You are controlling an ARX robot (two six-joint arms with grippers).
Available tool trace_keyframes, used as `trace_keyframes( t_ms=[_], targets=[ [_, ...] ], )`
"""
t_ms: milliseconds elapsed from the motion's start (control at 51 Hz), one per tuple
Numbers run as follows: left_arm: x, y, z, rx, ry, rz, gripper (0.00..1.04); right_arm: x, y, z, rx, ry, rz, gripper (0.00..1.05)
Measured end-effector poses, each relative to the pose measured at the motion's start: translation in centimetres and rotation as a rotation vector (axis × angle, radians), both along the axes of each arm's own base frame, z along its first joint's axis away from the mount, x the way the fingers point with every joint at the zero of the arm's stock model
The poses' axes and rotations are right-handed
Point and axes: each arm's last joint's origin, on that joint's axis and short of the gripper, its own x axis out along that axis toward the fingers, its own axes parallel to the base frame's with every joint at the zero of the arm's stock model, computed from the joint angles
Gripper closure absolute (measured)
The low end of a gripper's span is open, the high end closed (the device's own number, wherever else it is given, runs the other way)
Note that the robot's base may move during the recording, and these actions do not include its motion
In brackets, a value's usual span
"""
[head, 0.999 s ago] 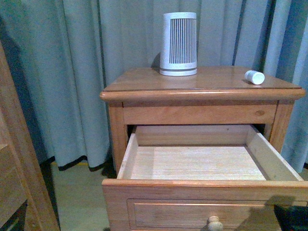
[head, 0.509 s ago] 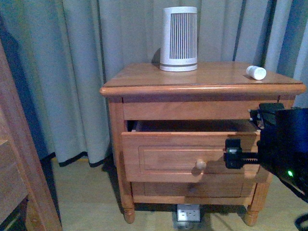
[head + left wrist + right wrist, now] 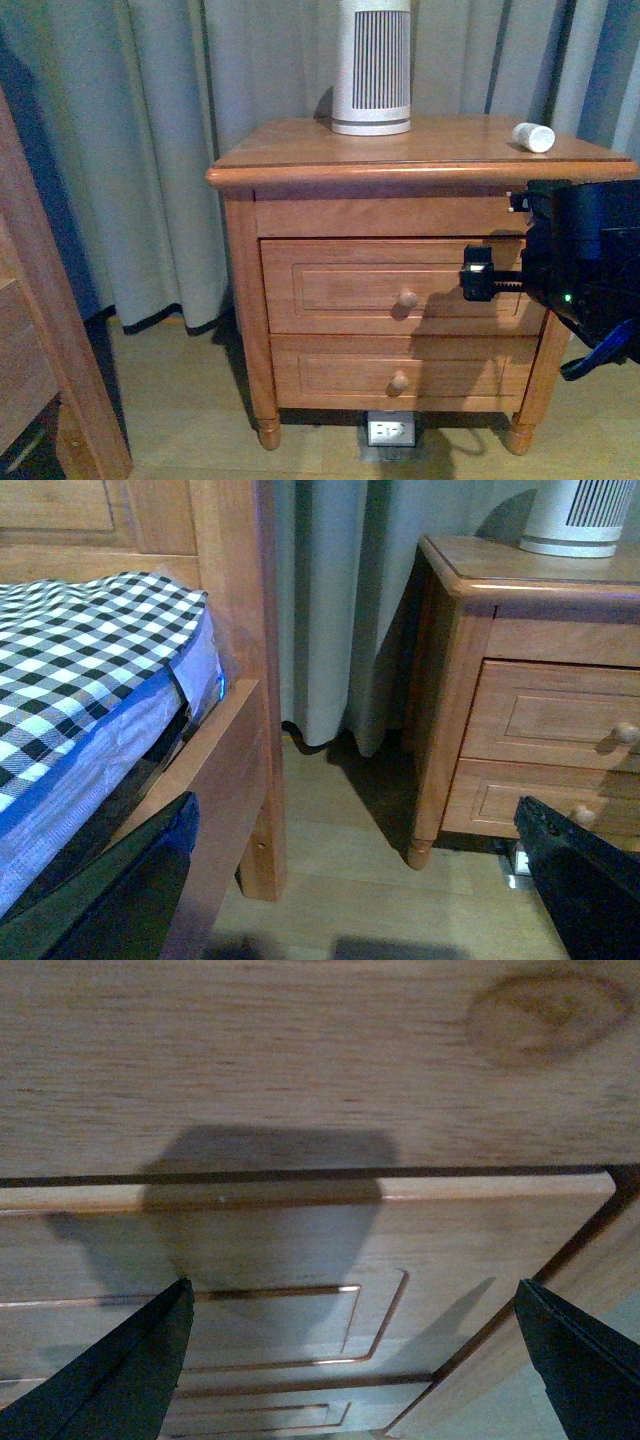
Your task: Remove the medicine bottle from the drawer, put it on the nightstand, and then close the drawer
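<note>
The medicine bottle (image 3: 532,137) lies on its side on the right part of the nightstand (image 3: 300,160) top, with no gripper touching it. The drawer (image 3: 330,285) is pushed in flush, its round knob (image 3: 407,298) showing. My right gripper (image 3: 480,280) is open just in front of the drawer's right end, level with the knob. The right wrist view shows the drawer front (image 3: 280,1250) close up between the spread fingers of the right gripper (image 3: 350,1370). My left gripper (image 3: 350,900) is open and empty, low over the floor between the bed and the nightstand (image 3: 450,710).
A tall white-and-grey ribbed device (image 3: 371,70) stands at the back of the nightstand top. The lower drawer (image 3: 340,375) is shut. Grey curtains (image 3: 150,150) hang behind. A wooden bed frame post (image 3: 235,630) and checked bedding (image 3: 80,650) lie to the left. A floor socket (image 3: 391,432) sits under the nightstand.
The drawer went from fully pulled out to half in to flush shut. My right gripper came into view at the drawer front. The bottle stayed on the top.
</note>
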Motion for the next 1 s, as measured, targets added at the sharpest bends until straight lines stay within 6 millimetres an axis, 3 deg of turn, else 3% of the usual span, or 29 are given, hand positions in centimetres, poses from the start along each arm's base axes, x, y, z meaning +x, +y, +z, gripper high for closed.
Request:
trace_keyframes(
  t_ms=[137, 294, 451, 529, 705, 862, 999],
  targets=[
    [0.0, 0.0, 0.0, 0.000, 0.000, 0.000, 0.07, -2.9, 0.2, 2.6, 0.054, -0.009, 0.006, 0.07],
    [0.0, 0.0, 0.0, 0.000, 0.000, 0.000, 0.07, -8.2, -0.1, 6.2, 0.078, -0.019, 0.022, 0.07],
    [0.0, 0.0, 0.0, 0.000, 0.000, 0.000, 0.07, -17.8, -3.0, 10.9, 0.031, -0.080, -0.006, 0.07],
    [0.0, 0.0, 0.0, 0.000, 0.000, 0.000, 0.07, -22.7, -3.3, 12.5, 0.005, -0.130, -0.011, 0.07],
    [0.0, 0.0, 0.0, 0.000, 0.000, 0.000, 0.07, -29.6, -2.8, 12.8, -0.031, -0.191, -0.034, 0.07],
    [0.0, 0.0, 0.0, 0.000, 0.000, 0.000, 0.07, -34.7, -2.1, 10.8, -0.047, -0.215, -0.037, 0.07],
    [0.0, 0.0, 0.0, 0.000, 0.000, 0.000, 0.07, -35.7, -2.2, 10.1, -0.042, -0.241, -0.038, 0.07]
  ],
)
